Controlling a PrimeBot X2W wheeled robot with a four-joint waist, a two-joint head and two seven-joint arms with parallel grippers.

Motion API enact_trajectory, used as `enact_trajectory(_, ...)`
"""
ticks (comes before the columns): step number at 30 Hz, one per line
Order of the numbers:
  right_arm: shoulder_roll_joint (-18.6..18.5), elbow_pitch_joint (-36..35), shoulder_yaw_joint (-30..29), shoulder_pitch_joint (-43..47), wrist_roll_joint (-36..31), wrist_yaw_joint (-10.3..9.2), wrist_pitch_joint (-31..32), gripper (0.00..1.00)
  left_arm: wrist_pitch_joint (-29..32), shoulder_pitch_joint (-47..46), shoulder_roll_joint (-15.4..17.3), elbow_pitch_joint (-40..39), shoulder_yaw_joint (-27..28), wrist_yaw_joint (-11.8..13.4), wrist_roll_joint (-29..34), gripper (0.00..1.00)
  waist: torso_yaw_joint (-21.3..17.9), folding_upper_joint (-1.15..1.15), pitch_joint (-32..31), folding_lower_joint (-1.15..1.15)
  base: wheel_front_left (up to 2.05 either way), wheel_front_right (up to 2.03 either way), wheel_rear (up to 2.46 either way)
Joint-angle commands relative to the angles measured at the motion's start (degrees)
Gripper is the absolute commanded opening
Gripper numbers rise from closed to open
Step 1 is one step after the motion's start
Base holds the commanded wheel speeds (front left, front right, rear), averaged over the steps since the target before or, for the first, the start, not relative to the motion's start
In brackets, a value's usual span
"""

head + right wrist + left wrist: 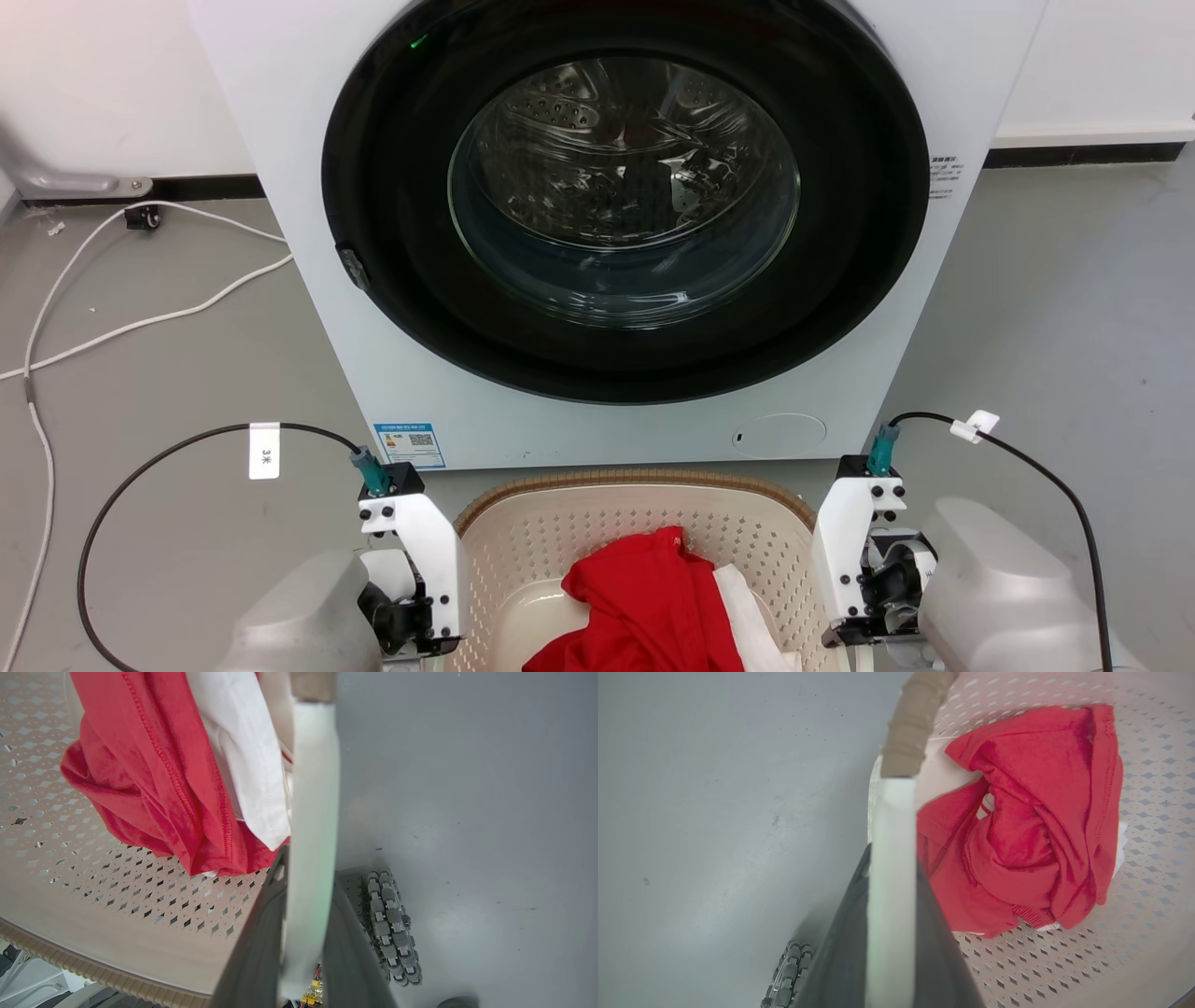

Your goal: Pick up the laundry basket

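The laundry basket point(560, 541) is cream with perforated walls and a brown woven-look rim point(635, 480). It sits low in the head view, just in front of the washer. A red garment point(653, 597) and a white cloth point(747, 607) lie inside it. My left gripper point(893, 858) is at the basket's left side, its dark fingers shut on the white loop handle point(892, 812). My right gripper point(308, 858) is at the right side, shut on the other white handle point(315, 765). The fingertips are hidden in the head view. Whether the basket is off the floor cannot be told.
A white front-loading washer point(308, 280) with a round glass door point(621, 196) stands close behind the basket. White cables point(140, 327) trail on the grey floor at the left. My base's roller wheels point(390, 924) sit beside the basket, and one wheel point(787, 970) appears in the left wrist view.
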Motion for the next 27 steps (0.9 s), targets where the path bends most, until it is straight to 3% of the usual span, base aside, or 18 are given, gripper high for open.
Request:
enact_trajectory(1, 1.76, -0.61, -0.20, -0.45, 0.83, 0.76, -0.16, 0.00, -0.08, 0.31, -1.78, -0.88, 0.05, -0.62, -0.56, 0.00, 0.03, 0.00, 0.03, 0.00, 0.00, 0.00, 0.00)
enact_trajectory(27, 1.79, -0.64, -0.25, -0.58, 0.54, 0.77, -0.61, 0.00, -1.16, 0.10, -1.79, -0.93, -1.02, -0.63, -1.35, 0.00, 0.27, 0.00, 0.65, 0.00, 0.00, 0.00, 0.00)
